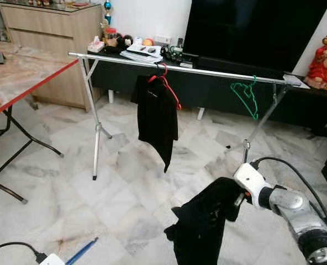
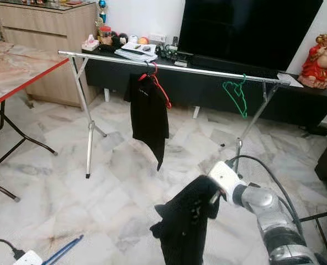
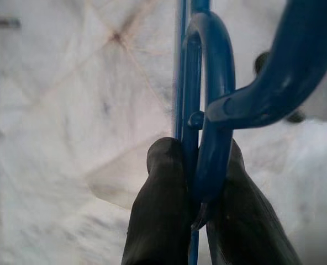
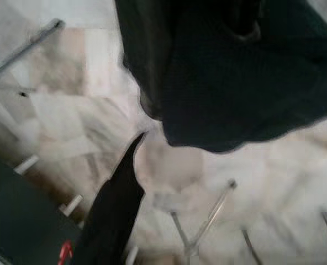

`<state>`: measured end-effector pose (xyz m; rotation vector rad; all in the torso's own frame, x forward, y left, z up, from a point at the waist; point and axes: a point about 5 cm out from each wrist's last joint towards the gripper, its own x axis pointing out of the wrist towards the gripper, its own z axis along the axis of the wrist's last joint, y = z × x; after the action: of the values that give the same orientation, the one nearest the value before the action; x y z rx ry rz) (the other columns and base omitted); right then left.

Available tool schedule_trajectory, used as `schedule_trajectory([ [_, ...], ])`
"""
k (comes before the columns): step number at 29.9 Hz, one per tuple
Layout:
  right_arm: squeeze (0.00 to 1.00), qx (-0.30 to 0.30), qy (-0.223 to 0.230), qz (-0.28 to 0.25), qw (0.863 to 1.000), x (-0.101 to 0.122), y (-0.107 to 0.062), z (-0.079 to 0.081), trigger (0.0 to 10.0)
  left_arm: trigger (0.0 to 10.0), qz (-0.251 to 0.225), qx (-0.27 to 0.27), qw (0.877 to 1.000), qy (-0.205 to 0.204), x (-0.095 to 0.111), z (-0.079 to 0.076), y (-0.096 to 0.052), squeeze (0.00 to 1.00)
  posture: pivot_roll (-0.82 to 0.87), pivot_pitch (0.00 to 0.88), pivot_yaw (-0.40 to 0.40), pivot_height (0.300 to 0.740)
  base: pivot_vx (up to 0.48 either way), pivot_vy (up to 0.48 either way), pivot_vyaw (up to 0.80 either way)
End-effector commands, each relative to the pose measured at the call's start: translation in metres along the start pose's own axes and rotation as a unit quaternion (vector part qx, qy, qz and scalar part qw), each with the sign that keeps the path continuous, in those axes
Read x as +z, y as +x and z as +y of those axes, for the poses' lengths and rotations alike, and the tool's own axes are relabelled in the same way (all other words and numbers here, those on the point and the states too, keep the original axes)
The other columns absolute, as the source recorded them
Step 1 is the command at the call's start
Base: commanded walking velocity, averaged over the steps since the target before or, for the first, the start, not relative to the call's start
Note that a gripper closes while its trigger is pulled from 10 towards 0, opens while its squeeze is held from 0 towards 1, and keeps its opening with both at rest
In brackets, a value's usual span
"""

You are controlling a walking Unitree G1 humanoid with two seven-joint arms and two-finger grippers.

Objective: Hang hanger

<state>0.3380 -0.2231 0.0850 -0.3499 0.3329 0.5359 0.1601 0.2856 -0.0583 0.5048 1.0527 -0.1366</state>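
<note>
A silver drying rail (image 1: 207, 72) spans the room. On it hang a black shirt (image 1: 158, 121) on a red hanger (image 1: 172, 88) and a bare green hanger (image 1: 246, 96). My right gripper (image 1: 232, 201) is low at the front right, short of the rail, shut on a crumpled black garment (image 1: 202, 226) that drapes down and hides its fingers. In the left wrist view my left gripper (image 3: 199, 154) is shut on the hook end of a blue hanger (image 3: 213, 110) above the marble floor. A blue bar of this hanger (image 1: 80, 251) shows at the bottom left.
A folding table with a red edge (image 1: 20, 77) stands at the left. Behind the rail runs a low black TV cabinet (image 1: 296, 105) with a large TV (image 1: 252, 27) and a red figurine (image 1: 326, 63). A black cable (image 1: 9, 247) runs to each of my grippers.
</note>
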Motion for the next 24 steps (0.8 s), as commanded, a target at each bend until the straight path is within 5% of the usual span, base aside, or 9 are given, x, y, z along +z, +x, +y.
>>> schedule_trajectory([
  [1, 0.0, -0.123, 0.092, -0.033, 0.988, -0.011, -0.006, -0.006, 0.0, 10.0, 0.014, 0.01, 0.993, -0.117, -0.021, -0.022, 0.002, 0.0, 0.12, 0.0, -0.077, 0.74, 0.0, 0.0, 0.0],
  [5, 0.0, -0.256, 0.232, -0.068, 0.936, -0.031, -0.01, 0.003, 0.0, 10.0, 0.044, 0.031, 0.978, -0.202, -0.041, -0.039, 0.001, 0.0, 0.11, 0.0, -0.051, 0.74, 0.0, 0.0, 0.0],
  [8, 0.0, -0.291, 0.188, -0.058, 0.936, -0.04, -0.017, 0.015, 0.0, 10.0, 0.06, 0.026, 0.974, -0.217, -0.05, -0.047, 0.0, 0.0, 0.12, 0.0, -0.03, 0.74, 0.0, 0.0, 0.0],
  [10, 0.0, -0.337, 0.261, -0.07, 0.902, -0.053, -0.027, 0.028, 0.0, 10.0, 0.056, 0.027, 0.97, -0.237, -0.052, -0.048, -0.001, 0.0, 0.13, 0.0, -0.015, 0.74, 0.0, 0.0, 0.0],
  [24, 0.0, -0.356, 0.208, -0.085, 0.907, -0.046, -0.05, 0.068, 0.0, 10.0, 0.066, 0.034, 0.973, -0.221, -0.065, -0.034, -0.006, 0.0, 0.06, 0.0, 0.047, 0.74, 0.0, 0.0, 0.0],
])
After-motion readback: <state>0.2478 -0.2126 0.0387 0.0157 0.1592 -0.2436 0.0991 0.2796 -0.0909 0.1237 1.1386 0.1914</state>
